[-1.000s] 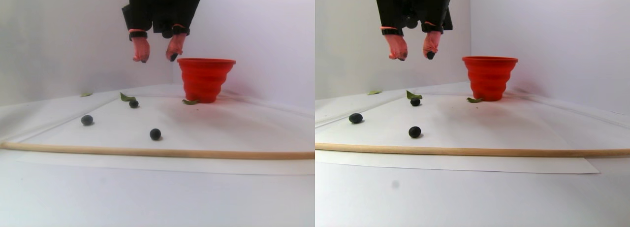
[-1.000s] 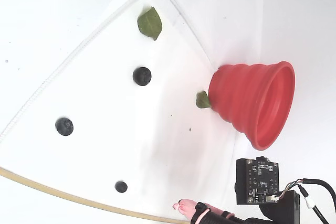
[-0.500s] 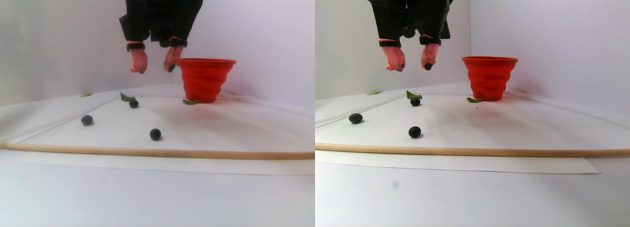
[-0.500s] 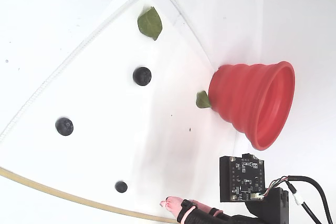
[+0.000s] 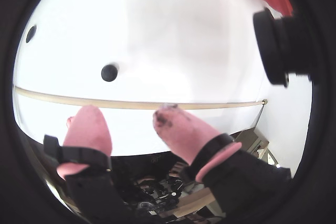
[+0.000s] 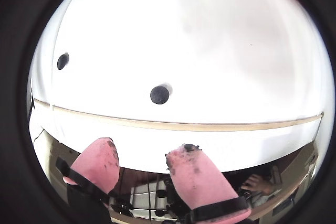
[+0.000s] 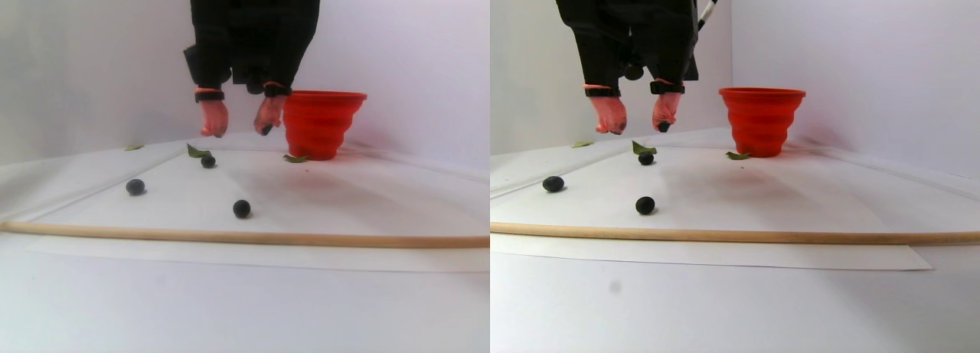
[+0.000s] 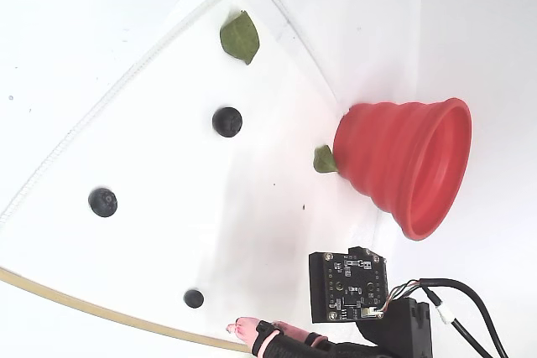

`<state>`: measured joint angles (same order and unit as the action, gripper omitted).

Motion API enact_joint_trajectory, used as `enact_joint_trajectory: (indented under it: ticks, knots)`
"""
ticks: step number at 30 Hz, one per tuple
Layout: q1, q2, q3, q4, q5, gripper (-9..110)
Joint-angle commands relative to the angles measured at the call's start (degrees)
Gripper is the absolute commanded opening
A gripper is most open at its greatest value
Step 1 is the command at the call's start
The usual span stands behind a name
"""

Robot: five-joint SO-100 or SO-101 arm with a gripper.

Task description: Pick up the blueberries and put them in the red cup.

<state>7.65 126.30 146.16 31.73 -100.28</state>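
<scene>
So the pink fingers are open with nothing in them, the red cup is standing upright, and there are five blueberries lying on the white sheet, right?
Not quite: three blueberries lie on the sheet, not five, as the fixed view shows. The rest holds: the gripper hangs open and empty, and the red cup stands upright in the stereo pair view.

Gripper (image 7: 239,128) hangs off the black arm w/ pink fingers (image 7: 213,117) spread apart, nothing between them, tips dark-stained. Red cup (image 7: 320,123) stands upright just right of the fingers, rim about level w/ their wrist bands. Below the fingers: one blueberry (image 7: 207,161) beside a green leaf (image 7: 197,151). Two more berries (image 7: 135,187) (image 7: 241,208) lie lower, nearer the wooden rod (image 7: 245,236) across the front.
</scene>
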Motion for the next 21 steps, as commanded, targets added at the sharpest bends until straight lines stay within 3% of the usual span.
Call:
enact_joint_trajectory:
  ticks: [1, 21]
  knots:
    - [0.3, -0.4, -0.4, -1.4, -0.4, 18]
    - [-0.5, -9.3, -0.7, -8.2, -1.4, 18]
